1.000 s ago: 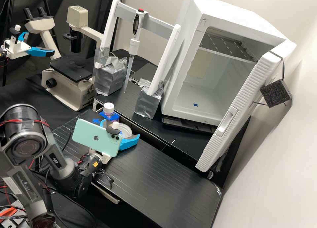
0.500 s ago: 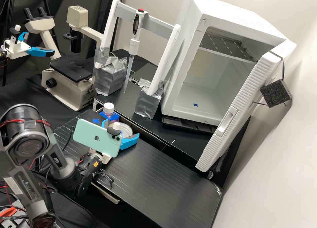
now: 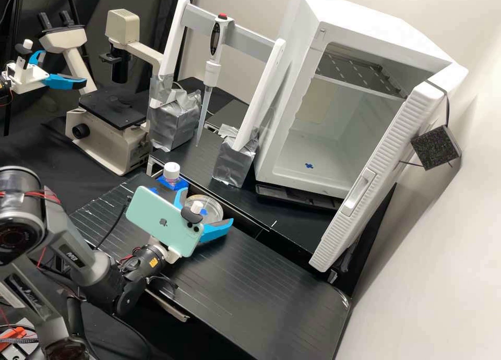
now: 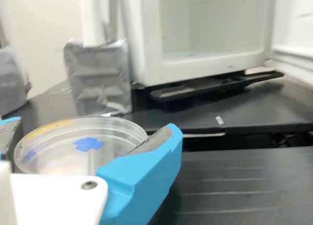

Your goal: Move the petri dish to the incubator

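A pale wall closes off the room behind and beside the black bench, with black cloth hung on the other side. The bench has two parts parted by a dark gap; thin pale lines run across the front part. On the back part, by the wall, stands the white incubator, door open, a metal shelf high inside. Beyond the bench's other end is the microscope. Between them a white stand with foil-wrapped feet holds the pipette upright. A yellow label sits on the arm, and a green phone is mounted by the gripper. Its fingers hold the dish, outside the incubator, near the front part's back edge. Just beside is a white-capped bottle. The wrist view shows blue tape on the dish; the high view shows a blue mark on the incubator's floor.
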